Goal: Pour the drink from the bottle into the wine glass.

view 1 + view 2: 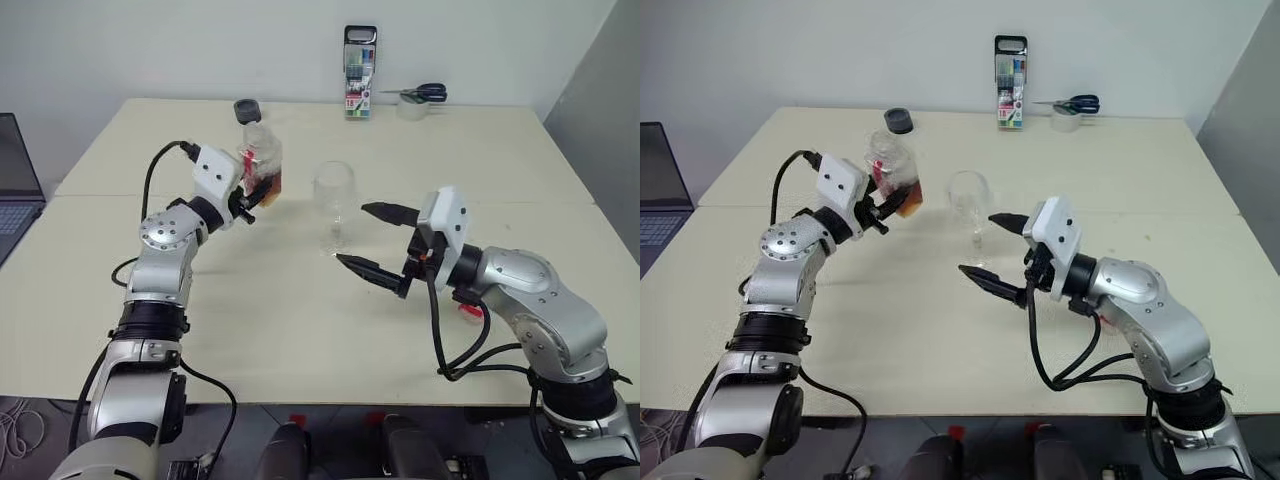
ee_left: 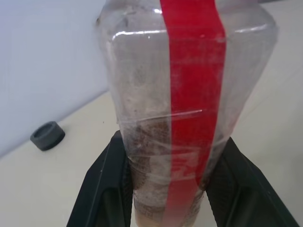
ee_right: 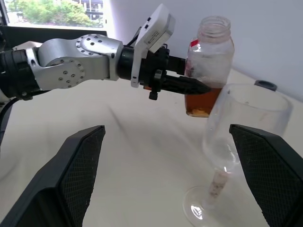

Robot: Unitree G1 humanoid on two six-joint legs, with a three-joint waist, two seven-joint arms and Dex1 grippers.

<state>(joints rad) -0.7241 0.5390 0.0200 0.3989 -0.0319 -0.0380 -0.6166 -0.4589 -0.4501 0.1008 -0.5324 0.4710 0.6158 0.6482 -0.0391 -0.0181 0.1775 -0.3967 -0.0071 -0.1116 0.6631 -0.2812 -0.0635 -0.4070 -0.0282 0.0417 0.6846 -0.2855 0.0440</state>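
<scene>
We see the left gripper (image 1: 252,196) raised above the table (image 1: 300,340), forearm angled up and inward, its fingers (image 2: 102,189) clamped on the lower body of the bottle (image 1: 262,160). The bottle is held upright and clear of the tabletop, mouth open with no cap on it. The drink (image 3: 201,101) fills only the bottom part of the bottle, reddish-brown, level in the right wrist view. A red label strip (image 2: 191,109) runs down the side facing the left wrist camera.

The wine glass (image 1: 333,205) stands upright on the table between the two grippers, just beside the bottle on its inner side; bottle and glass do not touch. The bowl looks empty.

The right gripper (image 1: 372,240) is raised and level, pointing at the glass from the other side, its fingers spread wide with nothing between them. The glass stem lies ahead of the fingertips, apart from them.

A dark cap (image 1: 246,110) lies on the table behind the bottle. At the far edge we note a marker case (image 1: 359,72), standing upright, and scissors (image 1: 418,94) on a tape roll. A laptop (image 1: 15,185) sits off the left edge. The near half of the table, between the arms, is open surface.
</scene>
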